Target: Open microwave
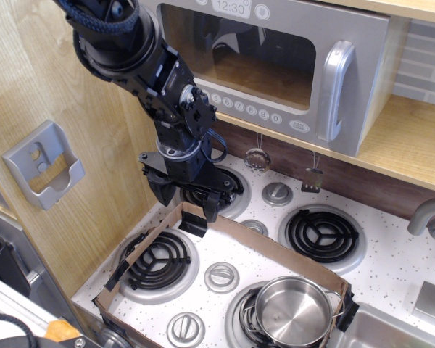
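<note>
Speckled white stovetop [391, 272] carries a steel pot [293, 310] on one burner [257, 319].

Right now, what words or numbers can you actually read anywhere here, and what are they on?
"12:30": on the clock display at the top of the microwave.
"7", "8", "9", "0": on the round buttons under its window.
Other buttons and the oval one: too blurred to read.
</note>
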Motion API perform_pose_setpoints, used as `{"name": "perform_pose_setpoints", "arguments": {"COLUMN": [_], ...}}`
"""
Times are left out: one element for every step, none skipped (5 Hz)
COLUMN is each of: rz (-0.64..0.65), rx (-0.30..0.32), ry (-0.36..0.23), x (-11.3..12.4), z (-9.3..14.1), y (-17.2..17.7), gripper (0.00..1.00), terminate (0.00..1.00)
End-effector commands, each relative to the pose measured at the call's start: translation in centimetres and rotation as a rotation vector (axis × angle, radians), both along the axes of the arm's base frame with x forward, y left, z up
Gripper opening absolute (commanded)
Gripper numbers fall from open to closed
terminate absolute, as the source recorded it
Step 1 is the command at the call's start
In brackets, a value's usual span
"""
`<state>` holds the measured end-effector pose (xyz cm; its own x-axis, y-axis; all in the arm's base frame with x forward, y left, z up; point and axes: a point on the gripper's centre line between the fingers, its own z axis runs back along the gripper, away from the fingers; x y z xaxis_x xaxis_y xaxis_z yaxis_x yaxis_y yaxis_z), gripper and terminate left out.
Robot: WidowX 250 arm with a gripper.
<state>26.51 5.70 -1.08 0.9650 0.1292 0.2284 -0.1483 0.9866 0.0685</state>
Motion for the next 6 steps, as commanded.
{"name": "perform_pose_setpoints", "arguments": {"rz": [0.000,-0.088,-0.107,-0.111,-0.087,-0.103], "rx": [0.000,-0.019,-0.048,-0.044,-0.100,-0.096], "ry": [0.000,-0.055,-0.081,-0.098,-0.086,-0.095], "x": [0.0,1.6,2.4,3.0,4.1,5.2], "z": [0.0,2.8,4.4,6.7,9.5,11.5], "y": [0.0,-0.7,-1.8,-3.9,-6.7,-8.8], "gripper": [1.00,1.00,1.00,1.00,1.00,1.00], "terminate": [0.00,0.00,0.00,0.00,0.00,0.00]}}
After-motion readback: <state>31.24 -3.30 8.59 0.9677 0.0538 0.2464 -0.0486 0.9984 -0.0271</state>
